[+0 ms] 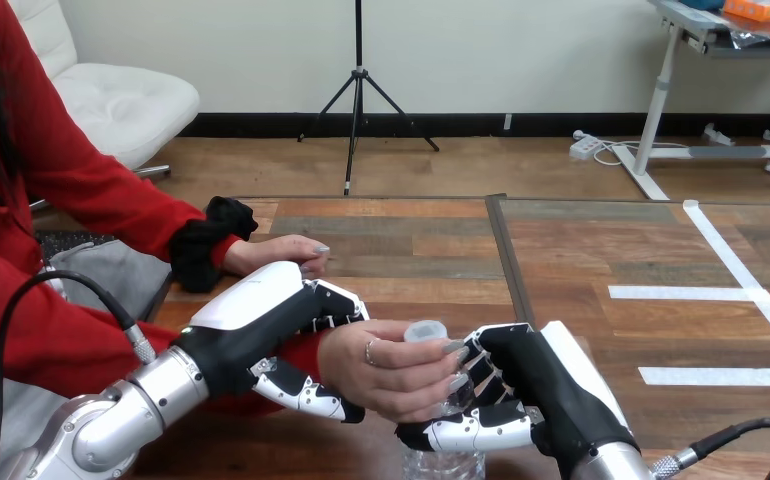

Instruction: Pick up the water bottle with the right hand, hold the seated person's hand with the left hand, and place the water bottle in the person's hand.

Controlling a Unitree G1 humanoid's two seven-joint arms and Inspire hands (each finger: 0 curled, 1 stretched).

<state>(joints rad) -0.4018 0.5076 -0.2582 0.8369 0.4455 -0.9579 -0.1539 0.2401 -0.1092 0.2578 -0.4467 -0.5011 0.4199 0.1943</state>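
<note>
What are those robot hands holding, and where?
The right hand grips the water bottle round its body; the person's hand clasps it too, near the cap. The left hand curls round the person's wrist.

The table [581,250] is open across its right half, bearing only flat tape lines [751,293]. The left hand [261,320], the person's nearer hand [386,372], water bottle [426,331] and right hand [536,390] crowd the near middle. The person's farther hand [281,254] rests behind them, leftward.

Silver forearms [151,395], black left hand [261,318] and right hand [541,382], white back shells, black-and-white jointed fingers [306,393].
</note>
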